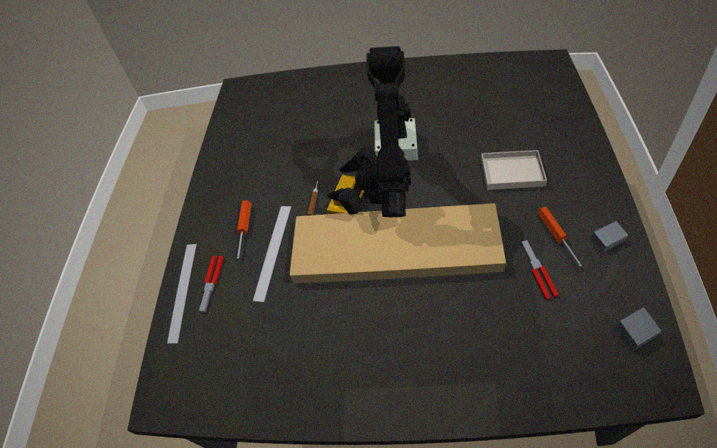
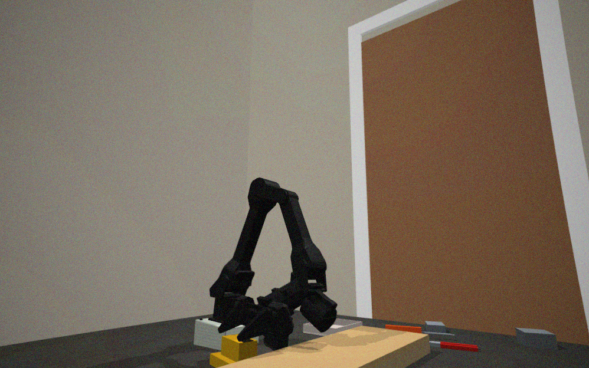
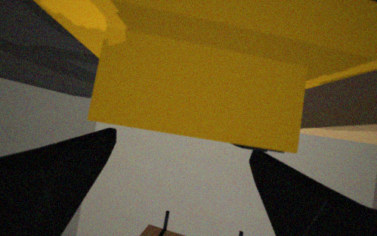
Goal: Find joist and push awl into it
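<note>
On the desk (image 1: 434, 356), the awl (image 1: 312, 202) lies beside the stud finder (image 1: 335, 207) (image 2: 239, 348) (image 3: 202, 87), both behind the panel (image 1: 394, 246) (image 2: 356, 347), with the tray (image 1: 516, 185) (image 2: 308, 329) apart from them, nearer the blocks (image 1: 611, 235) (image 2: 536, 339).

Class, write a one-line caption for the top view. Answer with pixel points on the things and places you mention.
Open fingers (image 1: 343, 181) (image 2: 232, 332) straddle a yellow stud finder (image 1: 338, 206) (image 2: 240, 348) (image 3: 202, 91) beside the pale wooden panel (image 1: 397, 250) (image 2: 356, 349).

I seem to be looking at a workshop-like room — screwdrivers (image 1: 243, 217) and pliers (image 1: 213, 278) on a dark worktop (image 1: 434, 344) (image 2: 159, 340), a brown door (image 2: 461, 183) beyond.
</note>
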`<action>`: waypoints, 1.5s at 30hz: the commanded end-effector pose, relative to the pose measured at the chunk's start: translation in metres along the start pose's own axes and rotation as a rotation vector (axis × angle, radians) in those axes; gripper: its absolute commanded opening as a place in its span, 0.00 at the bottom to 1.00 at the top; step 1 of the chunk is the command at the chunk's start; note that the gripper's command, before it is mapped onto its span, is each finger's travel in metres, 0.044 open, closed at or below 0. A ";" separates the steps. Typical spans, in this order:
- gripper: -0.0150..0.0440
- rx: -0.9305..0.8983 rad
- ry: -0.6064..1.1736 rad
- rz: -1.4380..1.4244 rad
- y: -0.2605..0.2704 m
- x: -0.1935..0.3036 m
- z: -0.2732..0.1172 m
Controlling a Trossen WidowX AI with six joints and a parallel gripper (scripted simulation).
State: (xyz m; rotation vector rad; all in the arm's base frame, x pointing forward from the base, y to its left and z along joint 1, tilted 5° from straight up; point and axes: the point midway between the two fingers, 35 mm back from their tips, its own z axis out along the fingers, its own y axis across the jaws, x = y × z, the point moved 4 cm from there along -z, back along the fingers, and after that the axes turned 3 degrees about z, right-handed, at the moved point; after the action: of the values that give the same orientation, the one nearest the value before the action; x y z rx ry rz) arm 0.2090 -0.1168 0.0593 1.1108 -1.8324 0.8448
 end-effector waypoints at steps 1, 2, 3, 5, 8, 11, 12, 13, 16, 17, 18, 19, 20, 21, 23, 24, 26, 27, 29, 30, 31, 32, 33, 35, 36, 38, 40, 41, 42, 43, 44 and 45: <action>1.00 -0.003 -0.006 0.003 0.000 -0.001 -0.006; 1.00 -0.003 -0.006 0.003 0.000 -0.001 -0.007; 1.00 -0.003 -0.006 0.003 0.000 -0.001 -0.008; 1.00 -0.003 -0.006 0.003 0.000 -0.001 -0.011; 1.00 -0.003 -0.006 0.004 0.000 -0.001 -0.015; 1.00 -0.003 -0.006 0.004 0.000 -0.001 -0.020; 1.00 -0.003 -0.006 0.004 0.000 0.002 -0.020; 1.00 -0.003 -0.005 0.004 -0.001 0.006 -0.022; 1.00 -0.001 -0.004 0.003 -0.004 0.030 -0.032; 1.00 -0.001 -0.004 0.002 -0.005 0.040 -0.036; 1.00 0.000 -0.003 0.002 -0.005 0.051 -0.039; 1.00 0.001 -0.003 0.001 -0.004 0.060 -0.043; 1.00 0.001 -0.002 0.001 -0.004 0.066 -0.045; 1.00 0.001 -0.002 0.001 -0.004 0.068 -0.045; 1.00 0.001 -0.002 0.001 -0.004 0.068 -0.045; 1.00 0.004 -0.009 0.018 -0.005 0.060 -0.043; 1.00 -0.042 -0.054 0.082 -0.001 0.059 -0.037; 1.00 -0.098 -0.108 0.162 0.004 0.058 -0.030; 1.00 -0.228 -0.240 0.361 0.013 0.054 -0.017; 1.00 -0.289 -0.305 0.461 0.016 0.053 -0.011; 1.00 -0.347 -0.369 0.561 0.019 0.051 -0.007; 1.00 -0.402 -0.434 0.660 0.020 0.049 -0.003; 1.00 -0.454 -0.498 0.760 0.021 0.048 0.001; 1.00 -0.549 -0.628 0.953 0.020 0.047 0.006; 1.00 -0.593 -0.694 1.047 0.019 0.048 0.009; 1.00 -0.667 -0.828 1.229 0.016 0.052 0.013; 1.00 -0.722 -0.966 1.402 0.011 0.059 0.016; 1.00 -0.739 -1.023 1.468 0.009 0.063 0.018; 1.00 -0.748 -1.058 1.507 0.008 0.066 0.018; 1.00 -0.750 -1.069 1.519 0.008 0.067 0.019; 1.00 -0.750 -1.069 1.519 0.008 0.067 0.019; 1.00 -0.750 -1.069 1.519 0.008 0.067 0.019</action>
State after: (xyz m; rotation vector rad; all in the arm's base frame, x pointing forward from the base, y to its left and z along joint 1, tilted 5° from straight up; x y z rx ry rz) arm 0.1766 -0.1520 0.1058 -0.5850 -3.3531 0.1394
